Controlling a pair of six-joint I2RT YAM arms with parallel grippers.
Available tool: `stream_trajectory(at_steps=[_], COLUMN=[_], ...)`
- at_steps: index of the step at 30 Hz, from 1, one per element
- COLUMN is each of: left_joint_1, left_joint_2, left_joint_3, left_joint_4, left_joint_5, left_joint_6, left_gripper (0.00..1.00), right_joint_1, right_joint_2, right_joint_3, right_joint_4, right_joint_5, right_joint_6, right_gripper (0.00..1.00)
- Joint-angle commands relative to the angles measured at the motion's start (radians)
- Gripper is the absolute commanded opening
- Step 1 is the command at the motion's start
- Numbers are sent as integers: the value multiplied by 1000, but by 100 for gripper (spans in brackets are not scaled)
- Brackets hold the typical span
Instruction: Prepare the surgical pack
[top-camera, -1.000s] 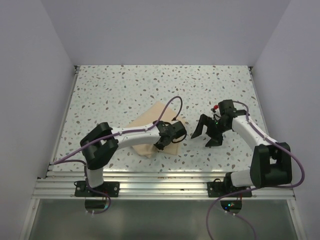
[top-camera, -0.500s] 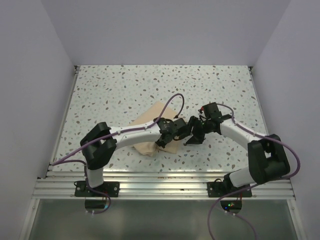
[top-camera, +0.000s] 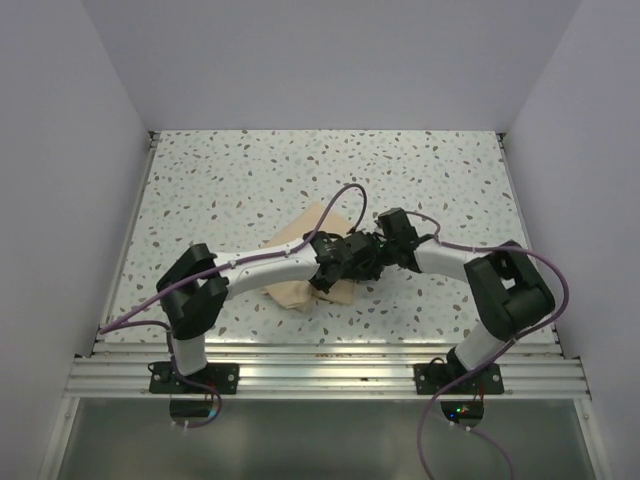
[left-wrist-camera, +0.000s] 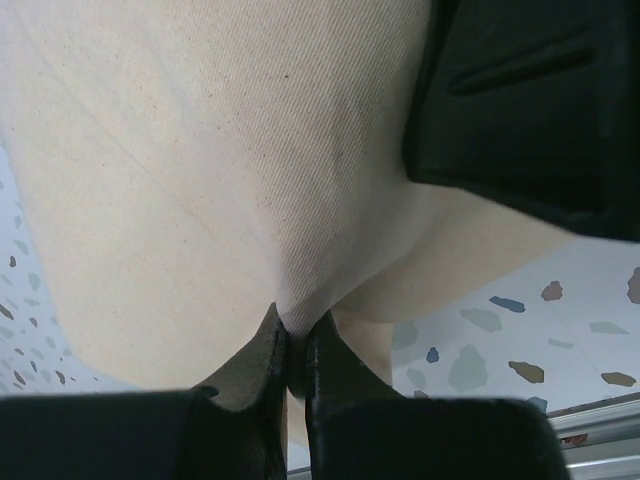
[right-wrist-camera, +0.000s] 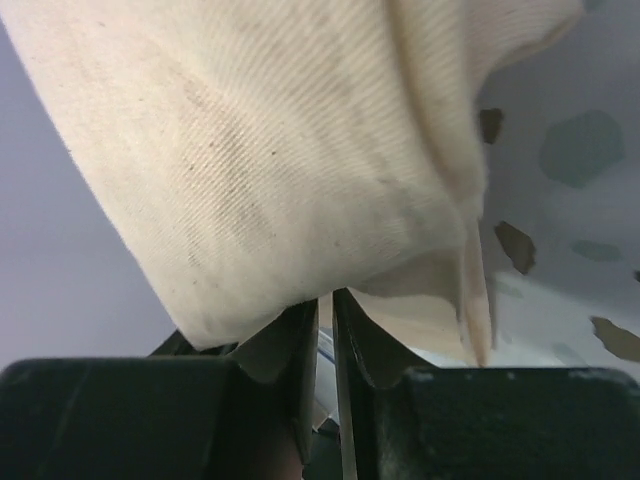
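Your right claw (right-wrist-camera: 325, 305) has swung in beside your left claw (left-wrist-camera: 297, 325); only the left one pinches the tan cloth (left-wrist-camera: 200, 150) on the tabletop (top-camera: 250, 180).

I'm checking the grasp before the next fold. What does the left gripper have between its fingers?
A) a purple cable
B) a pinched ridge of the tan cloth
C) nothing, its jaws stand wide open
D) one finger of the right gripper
B: in the left wrist view the left gripper is closed on a raised fold of the tan cloth, which puckers up from its tips.
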Motion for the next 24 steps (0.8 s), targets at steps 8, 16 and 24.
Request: stream_trajectory(at_steps=[8,16,24], left_joint_1=[8,7,7], left_joint_2=[-91,-106,-92], left_joint_3=[70,63,73], left_joint_4=[54,65,70], left_joint_5=[48,75,98], left_joint_6=[55,79,105], left_gripper=[0,0,0], right_joint_1=[123,158,201], right_joint_2=[94,135,348], right_joint_3=[-36,-48,-88], right_joint_4=[421,645,1079], right_joint_5=[100,199,331], right_joint_6=[213,259,408], right_gripper=[11,12,15])
